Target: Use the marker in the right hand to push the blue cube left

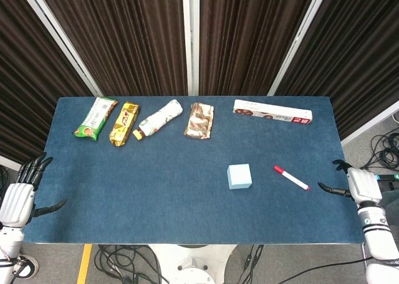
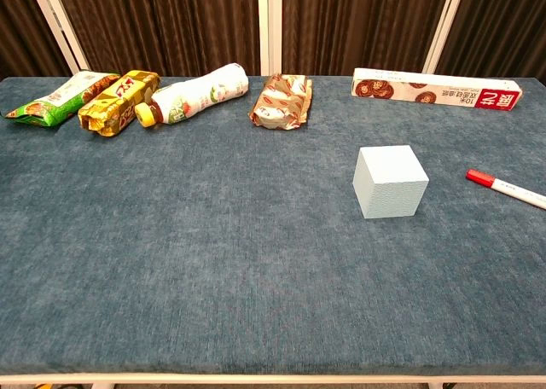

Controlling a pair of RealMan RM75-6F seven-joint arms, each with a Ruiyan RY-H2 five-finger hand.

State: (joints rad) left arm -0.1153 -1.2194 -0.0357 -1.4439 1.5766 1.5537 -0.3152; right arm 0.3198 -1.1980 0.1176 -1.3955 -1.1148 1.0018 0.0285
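The pale blue cube (image 1: 239,176) (image 2: 390,181) stands on the blue table cloth right of centre. A white marker with a red cap (image 1: 291,178) (image 2: 505,188) lies flat on the cloth to the cube's right, cap end nearest the cube, apart from it. My right hand (image 1: 358,185) hovers at the table's right edge, beyond the marker's white end, fingers apart and holding nothing. My left hand (image 1: 21,191) hangs off the table's left edge, fingers spread, empty. Neither hand shows in the chest view.
Along the far edge lie a green snack pack (image 1: 95,117), a yellow snack pack (image 1: 123,123), a small bottle on its side (image 1: 159,118), a brown wrapper (image 1: 199,119) and a long white box (image 1: 272,111). Cables trail on the floor at right.
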